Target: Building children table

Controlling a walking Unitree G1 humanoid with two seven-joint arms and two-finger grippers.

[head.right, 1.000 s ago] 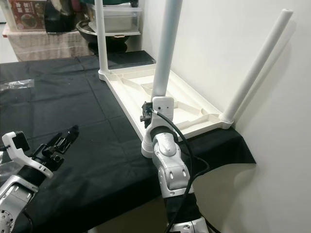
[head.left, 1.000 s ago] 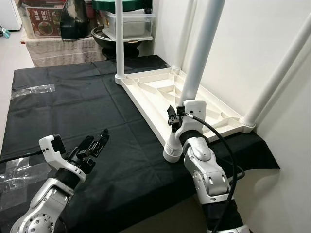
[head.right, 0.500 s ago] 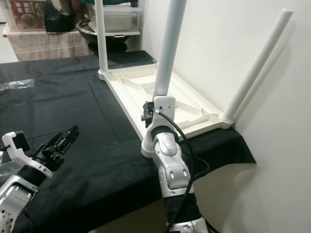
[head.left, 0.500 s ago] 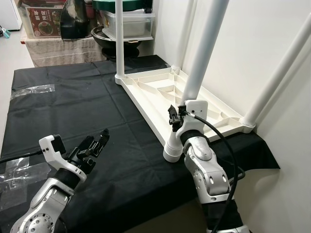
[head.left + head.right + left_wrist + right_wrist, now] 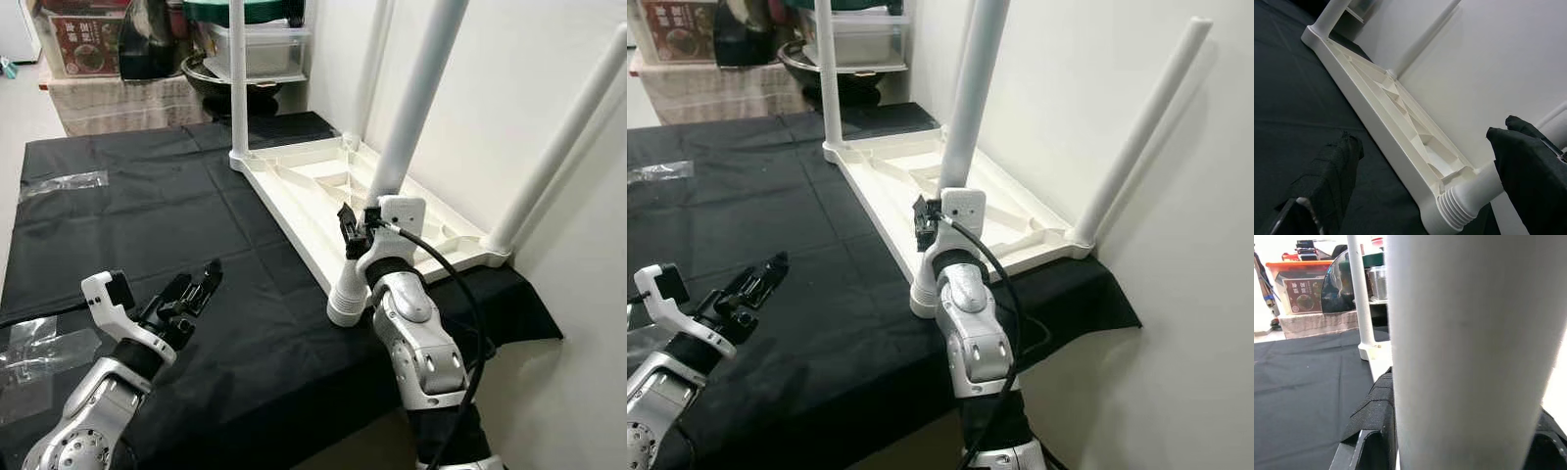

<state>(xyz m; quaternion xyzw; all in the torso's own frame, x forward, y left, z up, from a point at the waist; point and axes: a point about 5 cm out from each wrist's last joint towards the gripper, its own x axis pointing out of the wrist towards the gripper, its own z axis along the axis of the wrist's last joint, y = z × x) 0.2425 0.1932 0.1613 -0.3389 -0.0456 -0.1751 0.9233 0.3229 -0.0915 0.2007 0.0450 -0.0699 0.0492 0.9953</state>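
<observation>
A white children's table [image 5: 315, 186] lies upside down on a black cloth [image 5: 127, 225], its legs pointing up. My right gripper [image 5: 355, 231] is open around the near leg [image 5: 416, 98], low down, just above its ribbed base [image 5: 1459, 209]. In the right wrist view that leg [image 5: 1464, 357] sits between the black fingers [image 5: 1371, 416]. My left gripper [image 5: 196, 287] hovers open and empty over the cloth, left of the table; its fingers [image 5: 1332, 171] stand wide apart. Another leg [image 5: 238, 78] stands at the far left corner and one [image 5: 568, 137] at the right corner.
A white wall [image 5: 509, 59] runs close along the table's right side. Behind the cloth stand a shelf with a plastic bin [image 5: 257, 44], a dark bowl [image 5: 211, 73] and a red box [image 5: 93, 39]. Clear tape patches [image 5: 64, 181] lie on the cloth at the left.
The near leg's top has leaned a little to the right with my right gripper now open around it. The left gripper has stayed where it was.
</observation>
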